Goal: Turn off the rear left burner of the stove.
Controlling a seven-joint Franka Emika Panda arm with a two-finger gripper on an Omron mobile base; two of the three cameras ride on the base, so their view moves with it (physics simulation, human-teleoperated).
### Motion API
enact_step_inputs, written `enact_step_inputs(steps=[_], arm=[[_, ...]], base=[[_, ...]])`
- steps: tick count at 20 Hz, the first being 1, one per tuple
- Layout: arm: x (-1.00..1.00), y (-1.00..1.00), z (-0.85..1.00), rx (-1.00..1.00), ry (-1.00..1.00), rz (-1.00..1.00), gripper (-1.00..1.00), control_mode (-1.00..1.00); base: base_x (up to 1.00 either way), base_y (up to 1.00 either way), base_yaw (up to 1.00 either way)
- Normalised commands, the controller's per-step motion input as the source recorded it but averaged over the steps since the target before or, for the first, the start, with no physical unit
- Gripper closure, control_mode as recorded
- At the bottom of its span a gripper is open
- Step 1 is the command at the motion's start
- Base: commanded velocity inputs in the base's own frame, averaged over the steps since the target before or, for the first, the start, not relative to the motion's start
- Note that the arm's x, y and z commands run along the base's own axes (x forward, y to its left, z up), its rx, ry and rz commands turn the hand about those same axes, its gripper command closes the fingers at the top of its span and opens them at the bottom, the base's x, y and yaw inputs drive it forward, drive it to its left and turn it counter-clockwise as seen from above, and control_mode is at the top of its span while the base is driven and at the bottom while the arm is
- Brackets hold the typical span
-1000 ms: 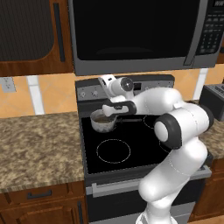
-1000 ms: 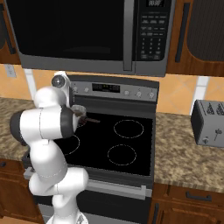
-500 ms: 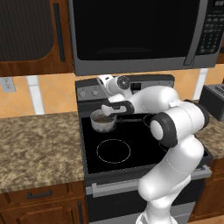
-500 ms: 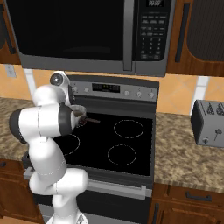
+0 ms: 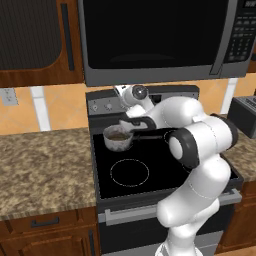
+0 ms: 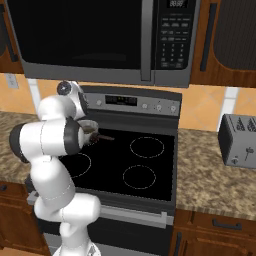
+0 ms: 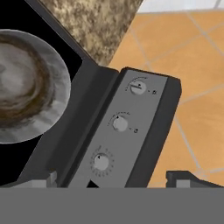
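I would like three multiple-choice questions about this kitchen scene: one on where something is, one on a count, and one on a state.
1. Where does the saucepan stand on the stove?
A. rear left
B. front right
C. on the counter

2. How many knobs does the hand view show on the back panel?
A. one
B. three
C. five

3. How is the gripper?
A. open, holding nothing
B. shut on a knob
C. shut on the saucepan handle

Answers: 1 A, the pan sits on the rear left zone by the panel. 2 B, three round knobs line the grey strip. 3 A, the fingertips stand wide apart with nothing between them.
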Motion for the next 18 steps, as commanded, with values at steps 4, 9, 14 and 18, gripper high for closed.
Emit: enact_step_inputs(steps=[4, 9, 14, 18], arm=[[0.11, 0.17, 0.00, -0.02, 0.00, -0.14, -1.00, -1.00], [0.08, 0.10, 0.00, -0.01, 0.00, -0.12, -1.00, -1.00], [0.05, 0.08, 0.00, 0.00, 0.00, -0.04, -1.00, -1.00], [0.05, 0.01, 0.00, 0.00, 0.01, -0.01, -1.00, -1.00]], base=[[0.00, 0.00, 0.00], [0.00, 0.00, 0.00], [0.00, 0.00, 0.00], [0.00, 0.00, 0.00]])
